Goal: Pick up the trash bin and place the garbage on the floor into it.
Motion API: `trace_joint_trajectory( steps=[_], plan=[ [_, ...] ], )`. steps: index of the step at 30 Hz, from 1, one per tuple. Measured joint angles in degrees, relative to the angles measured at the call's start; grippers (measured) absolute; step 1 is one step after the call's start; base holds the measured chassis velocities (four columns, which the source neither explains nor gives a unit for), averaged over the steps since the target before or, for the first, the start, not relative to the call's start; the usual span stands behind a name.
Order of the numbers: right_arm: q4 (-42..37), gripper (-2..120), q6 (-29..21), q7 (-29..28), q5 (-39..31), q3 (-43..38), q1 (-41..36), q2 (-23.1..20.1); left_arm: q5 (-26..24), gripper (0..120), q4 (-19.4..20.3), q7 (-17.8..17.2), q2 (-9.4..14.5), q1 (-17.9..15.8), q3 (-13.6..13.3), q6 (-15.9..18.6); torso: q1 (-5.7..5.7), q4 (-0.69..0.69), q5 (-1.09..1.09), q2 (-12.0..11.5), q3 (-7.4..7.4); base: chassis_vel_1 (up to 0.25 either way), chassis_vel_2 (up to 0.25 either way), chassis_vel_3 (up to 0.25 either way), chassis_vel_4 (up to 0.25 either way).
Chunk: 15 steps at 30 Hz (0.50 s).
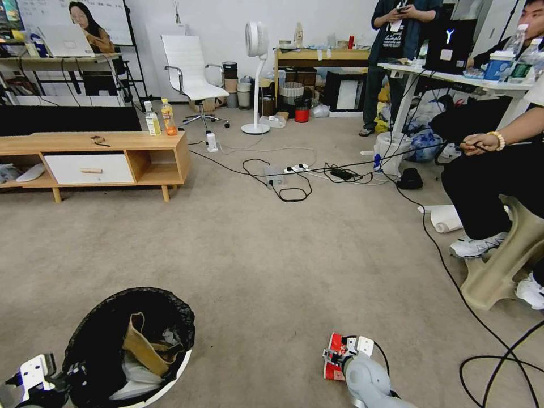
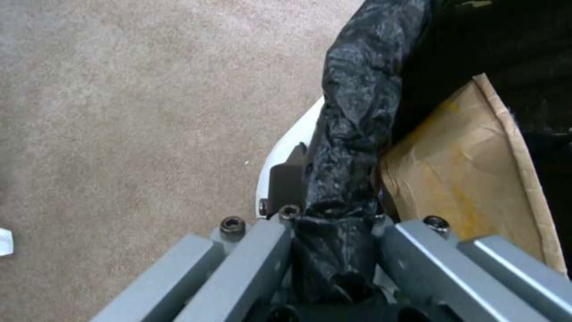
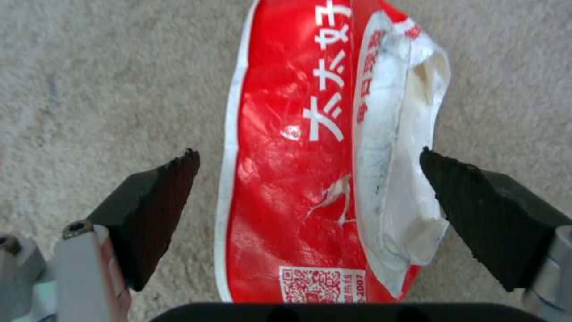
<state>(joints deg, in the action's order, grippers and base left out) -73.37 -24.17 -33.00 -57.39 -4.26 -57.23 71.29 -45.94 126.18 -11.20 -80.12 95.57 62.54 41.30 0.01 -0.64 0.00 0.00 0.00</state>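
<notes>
Straddling red-and-white packet (image 3: 321, 165) on carpet (image 1: 272, 255), near right: right gripper (image 3: 310, 197) apart, pads either side, not touching. Left gripper (image 2: 334, 223) clamped on bin (image 1: 133, 351) rim at near left, bag pinched between jaws; cardboard tray (image 2: 471, 170) and tissues inside. For clean grab: lower until pads reach carpet, centre on packet, close across narrow width, pinch film, not carpet.
</notes>
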Motion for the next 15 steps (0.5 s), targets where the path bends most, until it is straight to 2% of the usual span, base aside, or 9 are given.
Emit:
trace_joint_trajectory(
  steps=[5, 7, 11, 12, 13, 15],
  plan=[
    [1.2, 92, 0.39, 0.53, 0.66, 0.1, 0.22, 0.31, 0.08, 2, -0.14, 0.0, -0.05, -0.04, -0.02, -0.11, 0.0, 0.01, 0.0, 0.0, 0.0, 0.0, 0.0, 0.0, 0.0],
    [1.9, 84, 0.61, 0.87, 1.0, 0.13, 0.24, 0.41, 0.09, 2, -0.14, 0.0, -0.08, -0.04, -0.03, -0.16, 0.0, 0.0, 0.0, 0.0, 0.0, 0.0, 0.0, 0.0, 0.0],
    [2.09, 83, 0.68, 0.97, 1.1, 0.14, 0.24, 0.43, 0.1, 2, -0.15, 0.0, -0.09, -0.04, -0.02, -0.16, 0.0, 0.0, 0.0, 0.0, 0.0, 0.0, 0.0, 0.0, 0.0],
    [2.65, 69, 0.95, 1.25, 1.34, 0.17, 0.24, 0.51, 0.14, 2, -0.2, 0.0, -0.12, -0.04, -0.03, -0.16, 0.0, 0.0, 0.0, 0.0, 0.0, 0.0, 0.0, 0.0, 0.0],
    [3.03, 61, 1.06, 1.37, 1.48, 0.18, 0.23, 0.61, 0.16, 2, -0.23, 0.0, -0.12, -0.04, -0.05, -0.17, 0.0, 0.0, -0.01, 0.0, 0.0, 0.0, 0.0, 0.0, 0.0],
    [3.27, 56, 1.12, 1.41, 1.6, 0.18, 0.23, 0.69, 0.17, 2, -0.23, 0.0, -0.12, -0.05, -0.07, -0.17, 0.0, 0.0, -0.01, 0.0, 0.0, 0.0, 0.0, 0.0, 0.0]
  ],
)
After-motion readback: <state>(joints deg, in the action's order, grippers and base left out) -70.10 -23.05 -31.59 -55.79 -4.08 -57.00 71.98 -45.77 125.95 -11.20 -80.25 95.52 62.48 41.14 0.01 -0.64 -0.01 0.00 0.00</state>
